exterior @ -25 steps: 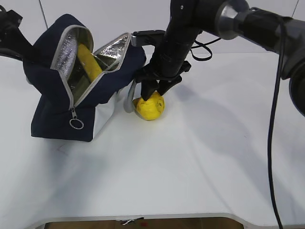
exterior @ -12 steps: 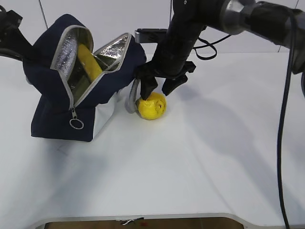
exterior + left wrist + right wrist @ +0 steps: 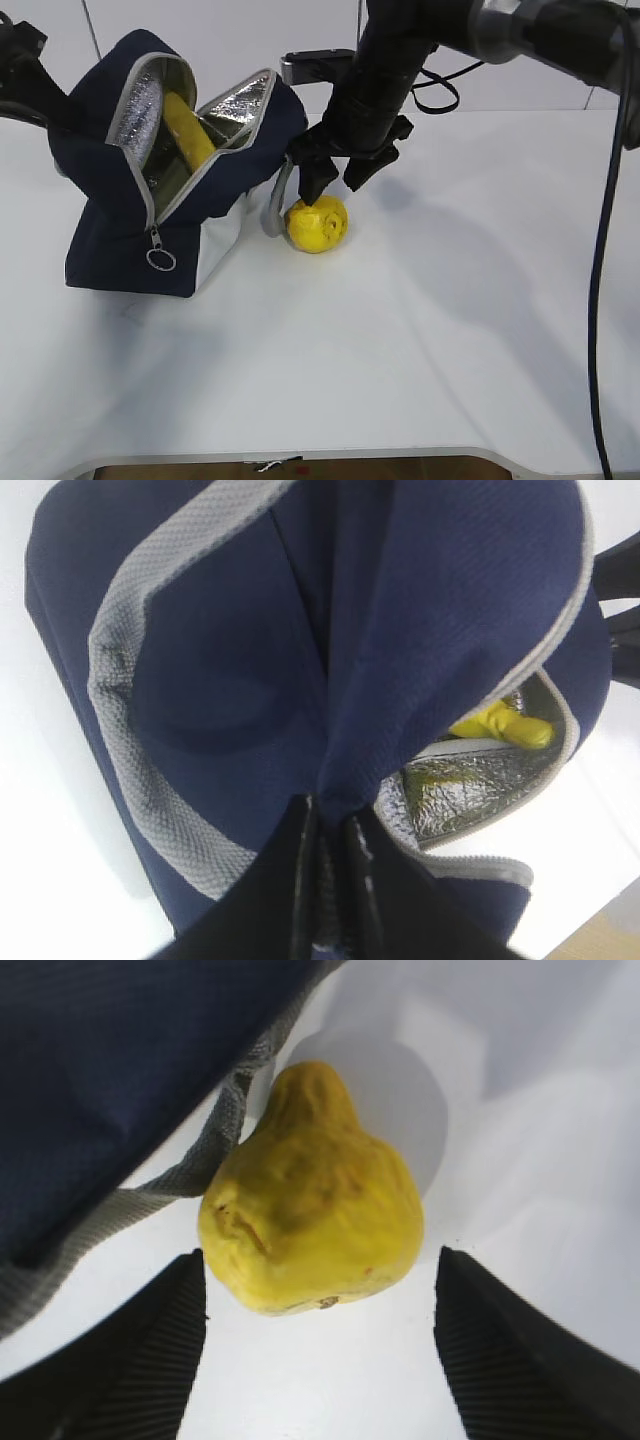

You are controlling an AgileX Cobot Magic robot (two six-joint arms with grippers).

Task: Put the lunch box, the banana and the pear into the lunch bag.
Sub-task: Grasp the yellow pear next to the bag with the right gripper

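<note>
The navy lunch bag (image 3: pixel 110 230) lies tilted on the table with its mouth open and its silver lining showing. The banana (image 3: pixel 187 128) lies inside the mouth and also shows as the banana (image 3: pixel 505 726) in the left wrist view. The pear (image 3: pixel 317 222) rests on the table beside the bag's right side. My right gripper (image 3: pixel 335 186) hangs open just above it, and the pear (image 3: pixel 310 1215) lies between the spread fingers, untouched. My left gripper (image 3: pixel 325 825) is shut on the bag's fabric (image 3: pixel 230 650). The lunch box is hidden.
A grey webbing handle (image 3: pixel 275 205) hangs from the bag right next to the pear, and the handle (image 3: pixel 190 1170) shows in the right wrist view. The zipper's ring pull (image 3: pixel 160 259) dangles at the bag's front. White table (image 3: pixel 420 330) spreads to the right and front.
My right gripper's fingers have spread wider and risen slightly off the pear. The pear stays on the table. The left gripper and the bag have not moved.
</note>
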